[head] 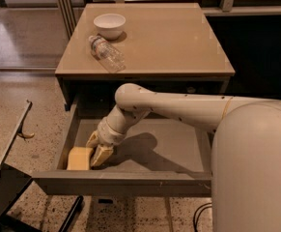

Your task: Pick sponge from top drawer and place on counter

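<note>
The top drawer (178, 149) is pulled open below the counter (169, 37). The pale-yellow sponge (79, 159) lies in the drawer's front left corner. My gripper (97, 147) is down inside the drawer, right next to the sponge's right end. It is closing, with one cream finger (102, 154) against the sponge's right side and the other (91, 139) just behind it. The sponge rests on the drawer bottom, not clamped.
A white bowl (109, 24) and a clear plastic bottle (106, 53) lying on its side sit at the counter's back left. My white arm (178, 105) spans the drawer from the right. A dark chair frame (5, 178) stands at the left on the speckled floor.
</note>
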`<state>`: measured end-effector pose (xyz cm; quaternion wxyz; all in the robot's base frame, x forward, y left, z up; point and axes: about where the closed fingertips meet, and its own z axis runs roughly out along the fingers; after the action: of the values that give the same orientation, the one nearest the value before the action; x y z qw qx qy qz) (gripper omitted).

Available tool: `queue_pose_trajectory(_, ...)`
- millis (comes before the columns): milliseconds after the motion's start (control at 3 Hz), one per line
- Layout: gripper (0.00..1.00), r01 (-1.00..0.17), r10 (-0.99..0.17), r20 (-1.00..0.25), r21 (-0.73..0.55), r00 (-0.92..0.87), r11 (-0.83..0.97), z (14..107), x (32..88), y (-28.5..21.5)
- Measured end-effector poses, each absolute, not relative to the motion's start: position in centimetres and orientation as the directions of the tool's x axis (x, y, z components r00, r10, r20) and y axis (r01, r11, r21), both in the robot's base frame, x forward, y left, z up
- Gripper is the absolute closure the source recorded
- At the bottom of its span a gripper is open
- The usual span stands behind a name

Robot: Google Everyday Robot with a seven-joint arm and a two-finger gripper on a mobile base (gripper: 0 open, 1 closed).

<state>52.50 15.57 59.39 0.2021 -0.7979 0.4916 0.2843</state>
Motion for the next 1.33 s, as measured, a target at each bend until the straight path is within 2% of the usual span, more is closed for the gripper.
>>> queue_pose_trajectory(333, 0.98, -0.908, -0.666, -0.659, -0.064, 0.350, -0.414, 60.1, 52.9, 14.8)
queue_pose_trajectory(1333, 1.00, -0.938, -0.690, -0.639, -0.178, 0.341, -0.298, 65.9, 55.7, 8.6)
